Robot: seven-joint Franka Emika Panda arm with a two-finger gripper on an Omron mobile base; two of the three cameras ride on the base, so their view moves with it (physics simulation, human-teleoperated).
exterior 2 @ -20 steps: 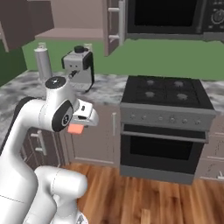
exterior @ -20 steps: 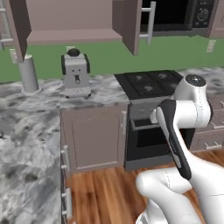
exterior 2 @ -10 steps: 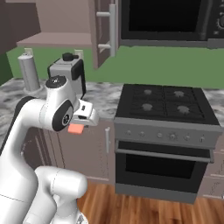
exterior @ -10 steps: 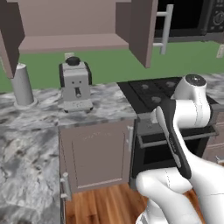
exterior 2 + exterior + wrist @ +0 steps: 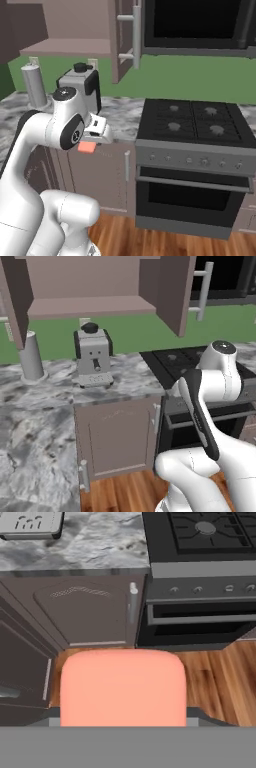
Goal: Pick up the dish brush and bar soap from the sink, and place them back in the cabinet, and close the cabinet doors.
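My tool point(image 5: 90, 141) is clamped on the bar soap point(image 5: 123, 687), low by my arm, so I can carry it up to the cabinet point(image 5: 90, 306). Its doors point(image 5: 175, 291) hang open (good). The coffee machine point(image 5: 94, 357) on the counter point(image 5: 125, 376) stands right under the shelf, in my way.

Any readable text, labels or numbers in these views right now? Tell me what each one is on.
No readable text anywhere.
Coffee machine: small dark marks on its front, too blurred to read.
Stove: knobs along the front panel, no legible markings.
Bar soap in the gripper: plain, no lettering.
Cabinet doors: plain.
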